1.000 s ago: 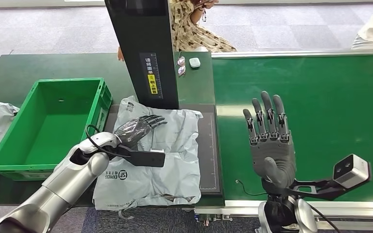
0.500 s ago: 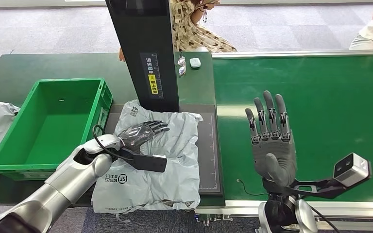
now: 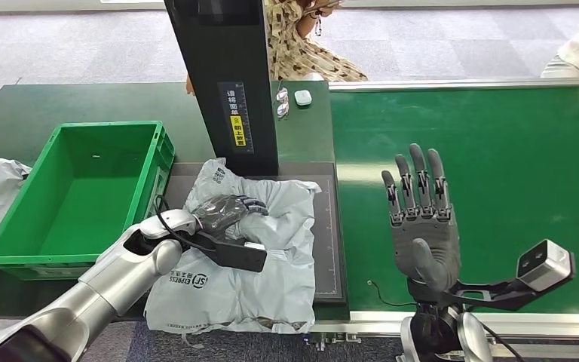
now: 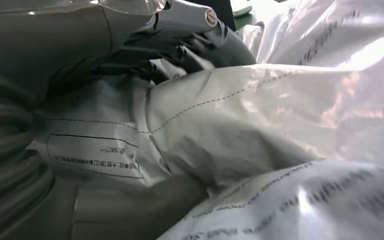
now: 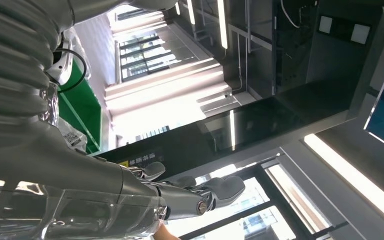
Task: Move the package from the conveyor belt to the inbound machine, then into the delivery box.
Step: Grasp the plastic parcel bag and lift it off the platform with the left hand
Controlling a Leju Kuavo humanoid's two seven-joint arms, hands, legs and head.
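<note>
One grey SF Express poly mailer, the package [image 3: 249, 256], lies on the dark scan pad of the inbound machine [image 3: 230, 83], at the foot of its black column, so step 1 (belt to machine) looks done & the box leg is what's left. The left hand [image 3: 230, 211] sits on the far-left part of the bag w/ fingers curled into the film; plastic bunches up around them, & the left wrist view shows crumpled film [image 4: 260, 115] pressed right against the hand, so I read it as gripping the package, prob. to drag or lift it left. The green crate, presumably the delivery box [image 3: 15, 256], stands just left of the pad, open side up, which explains why the left arm takes this leg. The right hand [image 3: 421, 219] is held up over the green conveyor belt [image 3: 513, 151], palm toward me, fingers apart, holding nothing; likely parked clear of the work. Package long axis runs roughly near-far, slightly slanted; the logo end is near, hanging over the counter's near edge, the gathered end far, by the column.
</note>
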